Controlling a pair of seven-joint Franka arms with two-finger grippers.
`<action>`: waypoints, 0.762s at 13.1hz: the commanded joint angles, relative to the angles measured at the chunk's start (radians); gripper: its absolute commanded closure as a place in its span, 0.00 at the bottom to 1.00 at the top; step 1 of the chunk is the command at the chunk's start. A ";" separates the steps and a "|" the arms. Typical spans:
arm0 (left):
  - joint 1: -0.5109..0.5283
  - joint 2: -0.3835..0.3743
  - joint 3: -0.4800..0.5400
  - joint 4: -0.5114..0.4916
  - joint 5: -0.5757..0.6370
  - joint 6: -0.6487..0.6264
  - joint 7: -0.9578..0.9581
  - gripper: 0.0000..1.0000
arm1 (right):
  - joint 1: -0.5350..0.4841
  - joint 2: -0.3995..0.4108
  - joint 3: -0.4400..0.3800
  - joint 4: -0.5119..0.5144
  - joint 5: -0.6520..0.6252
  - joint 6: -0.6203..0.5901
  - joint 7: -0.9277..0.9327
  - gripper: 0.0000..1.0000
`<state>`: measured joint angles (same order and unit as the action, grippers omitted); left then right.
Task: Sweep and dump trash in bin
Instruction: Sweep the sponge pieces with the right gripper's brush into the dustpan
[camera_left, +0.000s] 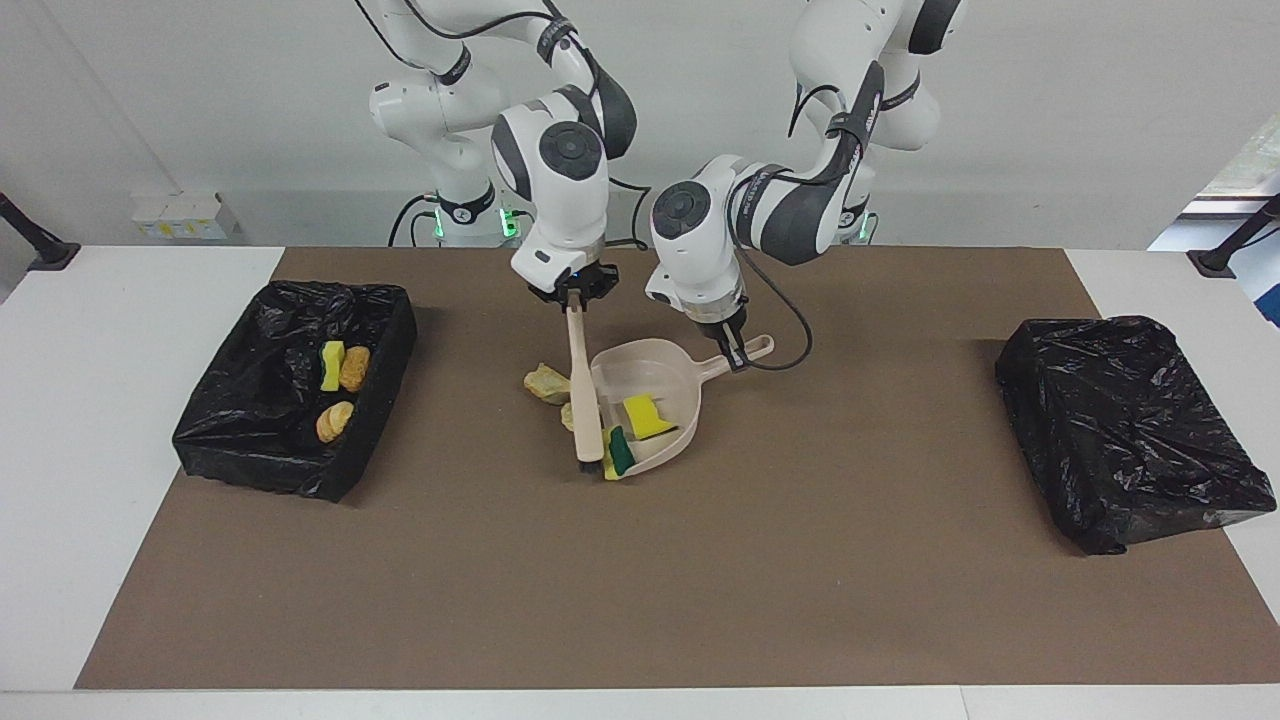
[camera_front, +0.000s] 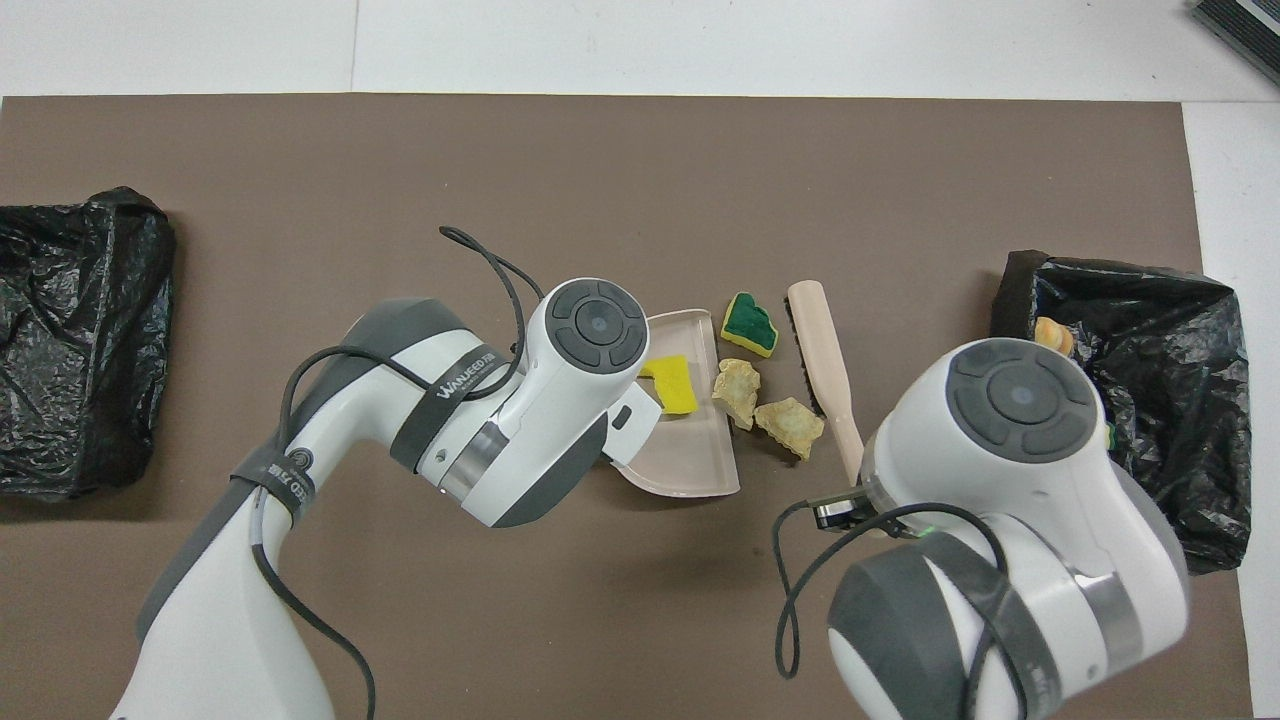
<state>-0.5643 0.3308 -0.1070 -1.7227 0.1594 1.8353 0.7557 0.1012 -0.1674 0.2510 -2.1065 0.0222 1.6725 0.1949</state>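
Mid-table, on the brown mat (camera_left: 800, 560): sweeping step in hand.

- My right gripper (camera_left: 574, 297) is clamped on the handle end of the brush (camera_left: 584, 400). The brush hangs head down at the mouth of the dustpan (camera_left: 640, 372).
- My left gripper (camera_left: 736, 352) is clamped on the dustpan's handle. The pan sits low, its mouth toward the brush.
- Trash in the pan: a yellow sponge bit (camera_left: 648, 415).
- Trash at the lip, not clearly inside: the green-and-yellow sponge (camera_left: 618, 452).
- Trash on the mat by the brush: two beige chunks (camera_left: 548, 383), outside the pan.
- The bin (camera_left: 300, 470) at the right arm's end holds three scraps (camera_left: 340, 368), so I judge the task about half done.

Next move, as I judge it:
- Set the brush head down on the bin side of the chunks.
- Draw them and the green sponge over the lip while the pan is held flat.
- Then carry the pan to the bin and tip it.

Hard to make out:
- From overhead, my wrists cover both grips and part of the bin.
- One chunk sits partly hidden by the brush in the facing view.
- I cannot tell whether the bristles touch the mat.
- The black bundle (camera_left: 1130, 430) at the left arm's end shows no opening.
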 joint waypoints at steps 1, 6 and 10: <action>0.006 -0.015 0.003 -0.017 -0.003 0.022 0.048 1.00 | -0.119 -0.095 0.004 -0.162 0.018 0.070 -0.122 1.00; -0.002 -0.016 0.003 -0.018 0.009 0.013 0.045 1.00 | -0.206 -0.040 0.010 -0.188 -0.001 0.139 -0.232 1.00; -0.011 -0.016 0.000 -0.021 0.006 0.015 0.016 1.00 | -0.135 -0.043 0.013 -0.228 0.018 0.162 -0.169 1.00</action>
<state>-0.5643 0.3308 -0.1112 -1.7227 0.1622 1.8369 0.7860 -0.0615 -0.1893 0.2594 -2.3013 0.0218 1.8174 0.0031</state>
